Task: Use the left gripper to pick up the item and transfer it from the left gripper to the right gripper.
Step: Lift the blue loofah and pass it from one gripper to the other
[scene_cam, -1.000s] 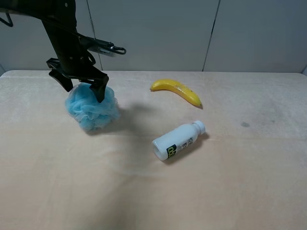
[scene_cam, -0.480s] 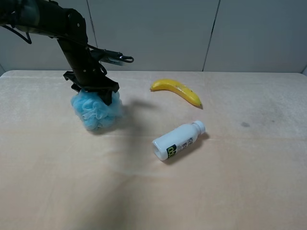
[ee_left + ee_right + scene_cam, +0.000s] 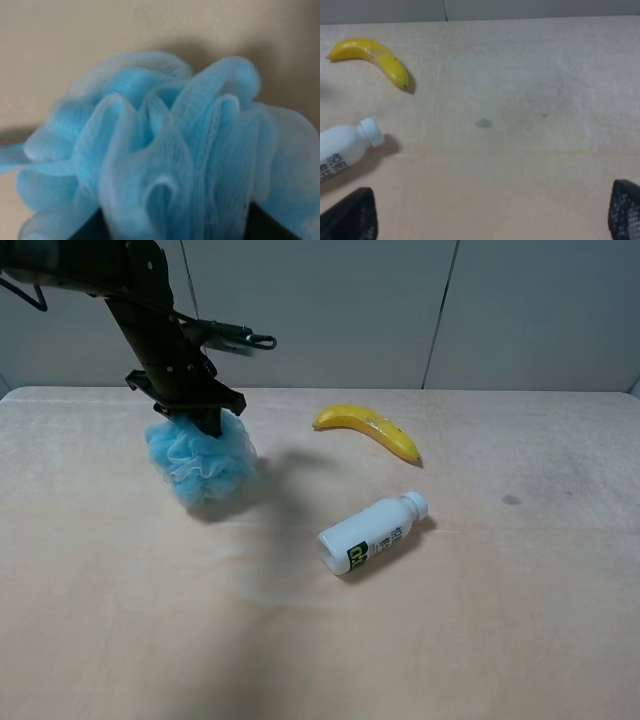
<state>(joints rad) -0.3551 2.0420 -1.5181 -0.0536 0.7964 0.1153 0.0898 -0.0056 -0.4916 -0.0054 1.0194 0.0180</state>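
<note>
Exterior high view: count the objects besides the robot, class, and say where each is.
3: pouf at left, in the left gripper; banana near the back edge; white bottle lying in front of it.

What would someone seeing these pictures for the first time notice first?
The fluffy light-blue bath pouf at the left rear of the table stands out most, with the black left end effector closed on its top. Next, a yellow banana lies toward the back near the middle, and a white bottle lies on its side in front of it.
</note>
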